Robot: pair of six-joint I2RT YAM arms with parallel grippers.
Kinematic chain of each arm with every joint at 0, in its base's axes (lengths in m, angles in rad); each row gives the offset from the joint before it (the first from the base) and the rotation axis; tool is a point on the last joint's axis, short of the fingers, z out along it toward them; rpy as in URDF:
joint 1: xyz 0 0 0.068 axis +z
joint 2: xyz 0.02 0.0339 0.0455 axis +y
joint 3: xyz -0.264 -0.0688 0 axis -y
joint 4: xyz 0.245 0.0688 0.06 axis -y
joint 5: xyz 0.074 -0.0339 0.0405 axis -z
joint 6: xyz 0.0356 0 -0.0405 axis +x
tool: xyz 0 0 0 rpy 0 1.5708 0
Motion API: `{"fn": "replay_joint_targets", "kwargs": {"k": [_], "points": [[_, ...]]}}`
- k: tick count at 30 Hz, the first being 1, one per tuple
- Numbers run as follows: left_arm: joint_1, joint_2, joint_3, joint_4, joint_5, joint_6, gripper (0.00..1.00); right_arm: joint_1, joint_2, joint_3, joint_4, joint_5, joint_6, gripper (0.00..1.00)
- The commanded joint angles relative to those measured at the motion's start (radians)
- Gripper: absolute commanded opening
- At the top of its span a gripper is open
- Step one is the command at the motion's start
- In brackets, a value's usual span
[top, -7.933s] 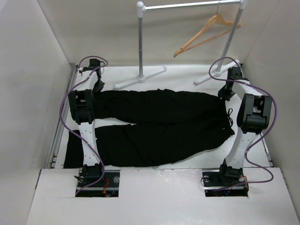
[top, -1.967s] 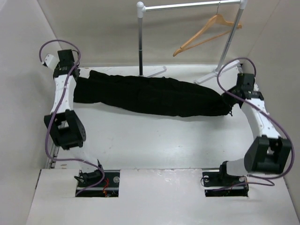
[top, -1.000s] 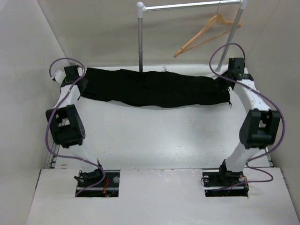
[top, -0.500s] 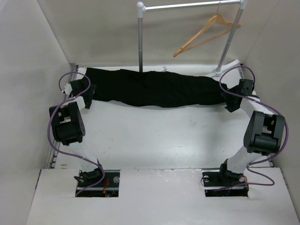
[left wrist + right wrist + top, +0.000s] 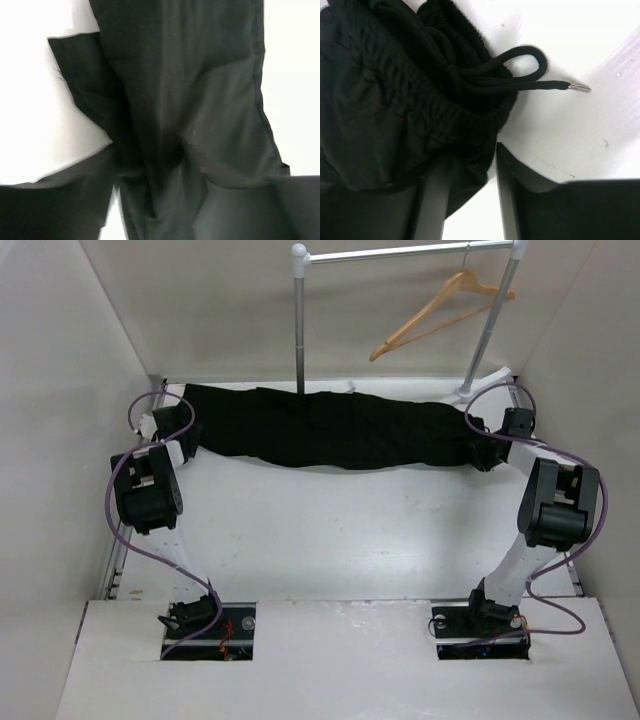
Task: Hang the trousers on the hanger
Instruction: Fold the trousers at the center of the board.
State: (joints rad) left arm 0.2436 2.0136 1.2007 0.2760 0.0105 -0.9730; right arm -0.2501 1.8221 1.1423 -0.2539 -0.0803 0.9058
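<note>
Right, the trousers [image 5: 330, 428] are down on the table [image 5: 330, 540], folded into one long black band. It runs side to side just in front of the clothes rail [image 5: 400, 252], and the rail's left post comes down right at the band's far edge. The hanger [image 5: 440, 312] is up on that rail, hooked near the right post and tilted, well apart from the cloth below.

Now the left gripper [image 5: 157, 172]: it sits out beyond the rail's left post, at the leg end of the band. From its wrist camera the two fingers show dark at the lower corners. A bunched fold of cloth fills the gap between them, creases running into the pinch, and it is still closing on the trousers. Past it one flat corner of fabric sticks out sideways on the white surface.

Over to the right gripper [image 5: 470, 155], just in front of the foot of the rail's right post, at the waist end. Its fingers stand either side of the gathered waistband [image 5: 420, 115], and cloth spans from one to the other at the tips, and it is still closing on the trousers too. A black drawstring [image 5: 520, 67] loops out of the waistband onto the table. Its metal tip [image 5: 579, 88] lies free, touching neither finger.
</note>
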Motion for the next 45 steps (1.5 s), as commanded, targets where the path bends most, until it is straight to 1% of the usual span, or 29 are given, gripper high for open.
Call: {"fn": "replay_joint_targets", "kwargs": {"k": [1,4,6,9,12,18,23,28,31,34,36,37,40,43,45], "points": [[0.001,0.014,0.007,-0.021,-0.017,0.011,0.38,-0.004,0.02,0.04,0.042,0.01,0.015,0.38],[0.003,0.005,0.003,-0.047,-0.017,0.011,0.21,-0.005,0.052,0.057,0.027,0.011,0.018,0.19],[0.006,-0.016,0.005,-0.096,-0.038,0.019,0.11,-0.011,0.046,0.053,0.016,0.017,0.028,0.11],[0.016,-0.087,-0.001,-0.182,-0.093,0.062,0.08,-0.024,-0.022,-0.004,0.015,0.057,0.028,0.06],[0.033,-0.183,-0.018,-0.291,-0.165,0.097,0.06,-0.039,-0.127,-0.088,0.015,0.073,0.033,0.04],[0.041,-0.37,-0.105,-0.483,-0.319,0.158,0.07,-0.039,-0.127,-0.088,0.015,0.073,0.033,0.04],[0.044,-0.518,-0.266,-0.606,-0.475,0.211,0.11,-0.039,-0.127,-0.088,0.015,0.073,0.033,0.04],[0.088,-0.656,-0.389,-0.705,-0.553,0.214,0.13,-0.039,-0.127,-0.088,0.015,0.073,0.033,0.04],[0.124,-0.734,-0.434,-0.715,-0.537,0.238,0.18,-0.039,-0.127,-0.088,0.015,0.073,0.033,0.04],[0.136,-0.769,-0.464,-0.698,-0.508,0.258,0.21,-0.039,-0.127,-0.088,0.015,0.073,0.033,0.04],[0.139,-0.771,-0.471,-0.676,-0.489,0.266,0.25,-0.039,-0.127,-0.088,0.015,0.073,0.033,0.04],[0.139,-0.765,-0.469,-0.664,-0.483,0.269,0.28,-0.132,-0.932,-0.632,-0.213,0.038,0.028,0.01],[0.132,-0.768,-0.435,-0.672,-0.475,0.258,0.35,-0.13,-0.867,-0.633,-0.162,0.06,0.028,0.03],[0.067,-0.82,-0.382,-0.686,-0.491,0.255,0.44,-0.128,-0.79,-0.603,-0.099,0.062,0.033,0.05],[0.026,-0.858,-0.342,-0.716,-0.504,0.255,0.49,-0.12,-0.785,-0.581,-0.119,0.074,0.031,0.07]]}}
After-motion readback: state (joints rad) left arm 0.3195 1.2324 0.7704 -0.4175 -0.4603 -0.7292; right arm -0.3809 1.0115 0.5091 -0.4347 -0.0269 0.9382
